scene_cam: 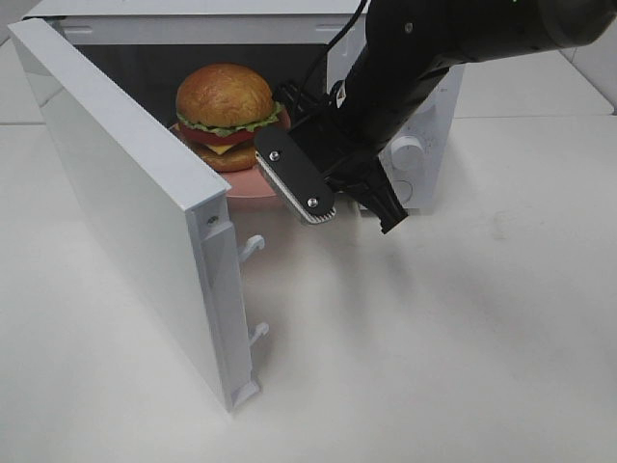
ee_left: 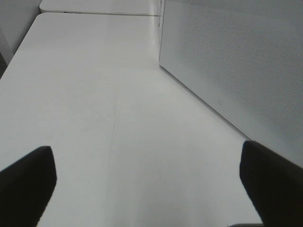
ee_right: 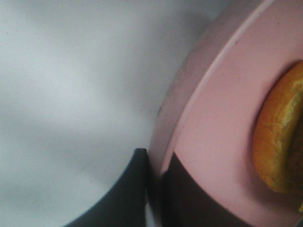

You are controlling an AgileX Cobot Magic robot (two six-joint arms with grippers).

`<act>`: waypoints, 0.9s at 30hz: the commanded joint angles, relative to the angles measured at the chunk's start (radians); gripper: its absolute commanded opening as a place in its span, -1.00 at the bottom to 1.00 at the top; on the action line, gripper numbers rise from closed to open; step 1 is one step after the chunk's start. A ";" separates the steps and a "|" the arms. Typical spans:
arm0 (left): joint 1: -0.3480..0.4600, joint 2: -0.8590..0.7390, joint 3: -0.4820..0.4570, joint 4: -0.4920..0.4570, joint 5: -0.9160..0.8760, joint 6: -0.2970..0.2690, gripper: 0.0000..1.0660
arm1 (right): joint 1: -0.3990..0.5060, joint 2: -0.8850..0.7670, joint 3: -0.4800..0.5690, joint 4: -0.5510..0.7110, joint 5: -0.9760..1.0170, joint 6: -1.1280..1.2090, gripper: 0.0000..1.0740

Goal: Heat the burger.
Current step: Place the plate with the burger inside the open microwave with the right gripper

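At the mouth of the open microwave [scene_cam: 193, 31], exterior high view: the burger [scene_cam: 225, 114] stands upright on a pink plate [scene_cam: 249, 187] in the cavity, behind the door [scene_cam: 125, 193], which stands out to the left with its two latch hooks [scene_cam: 254, 247] facing the opening. The right gripper [scene_cam: 294, 178] reaches in from the right, crossing the plate's near rim, and its arm covers part of the control knobs [scene_cam: 410, 154]. Bare white table [scene_cam: 434, 338] lies open in front. The left arm is out of frame. Left wrist view: the left gripper [ee_left: 147, 156] hangs over bare table with its fingers [ee_left: 28, 182] spread wide and nothing between them. A white perforated panel [ee_left: 236, 61] of the microwave rises close alongside; whether it is door or side wall cannot be told. Right wrist view: the right gripper's dark fingers [ee_right: 130, 198] are closed onto the plate's rim, one on either side. Only an edge of the burger [ee_right: 279, 142] shows, blurred and cut off by the frame.
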 commanded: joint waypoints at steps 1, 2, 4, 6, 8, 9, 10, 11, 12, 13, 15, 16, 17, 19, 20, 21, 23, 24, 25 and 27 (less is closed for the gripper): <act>-0.001 -0.016 -0.001 -0.002 -0.013 -0.002 0.84 | -0.004 0.017 -0.063 -0.004 -0.051 0.030 -1.00; -0.001 -0.016 -0.001 -0.002 -0.013 -0.002 0.84 | -0.004 0.023 -0.072 -0.004 -0.051 0.033 -1.00; -0.001 -0.016 -0.001 -0.002 -0.013 -0.002 0.84 | -0.004 0.036 -0.090 -0.006 -0.042 0.036 -1.00; -0.001 -0.016 -0.001 -0.002 -0.013 -0.002 0.84 | -0.004 0.052 -0.110 -0.009 -0.032 0.045 -1.00; -0.001 -0.016 -0.001 -0.002 -0.013 -0.002 0.84 | -0.004 0.061 -0.122 -0.010 -0.027 0.050 -1.00; -0.001 -0.016 -0.001 -0.002 -0.013 -0.002 0.84 | -0.004 0.078 -0.144 -0.010 -0.026 0.066 -1.00; -0.001 -0.016 -0.001 -0.002 -0.013 -0.002 0.84 | -0.004 0.096 -0.168 -0.012 -0.026 0.083 -1.00; -0.001 -0.016 -0.001 -0.002 -0.013 -0.002 0.84 | -0.004 0.096 -0.168 -0.012 -0.026 0.083 -1.00; -0.001 -0.016 -0.001 -0.002 -0.013 -0.002 0.84 | -0.004 0.103 -0.176 -0.013 -0.026 0.090 -1.00; -0.001 -0.016 -0.001 -0.002 -0.013 -0.002 0.84 | -0.004 0.103 -0.176 -0.013 -0.026 0.090 -1.00; -0.001 -0.016 -0.001 -0.002 -0.013 -0.002 0.84 | -0.004 0.138 -0.223 -0.031 -0.025 0.125 -1.00; -0.001 -0.016 -0.001 -0.002 -0.013 -0.002 0.84 | -0.004 0.138 -0.223 -0.031 -0.025 0.125 -1.00; -0.001 -0.016 -0.001 -0.002 -0.013 -0.002 0.84 | -0.004 0.158 -0.252 -0.031 -0.025 0.138 -1.00; -0.001 -0.016 -0.001 -0.002 -0.013 -0.002 0.84 | -0.004 0.168 -0.263 -0.031 -0.025 0.141 -1.00; -0.001 -0.016 -0.001 -0.002 -0.013 -0.002 0.84 | -0.004 0.189 -0.291 -0.038 -0.025 0.151 -1.00; -0.001 -0.016 -0.001 -0.002 -0.013 -0.002 0.84 | -0.004 0.189 -0.291 -0.038 -0.025 0.151 -1.00; -0.001 -0.016 -0.001 -0.002 -0.013 -0.002 0.84 | -0.004 0.217 -0.333 -0.062 -0.025 0.181 -1.00; -0.001 -0.016 -0.001 -0.002 -0.013 -0.002 0.84 | -0.004 0.217 -0.333 -0.062 -0.025 0.181 -1.00; -0.001 -0.016 -0.001 -0.002 -0.013 -0.002 0.84 | -0.004 0.240 -0.365 -0.080 -0.024 0.210 -1.00; -0.001 -0.016 -0.001 -0.002 -0.013 -0.002 0.84 | -0.004 0.252 -0.379 -0.086 -0.024 0.222 -1.00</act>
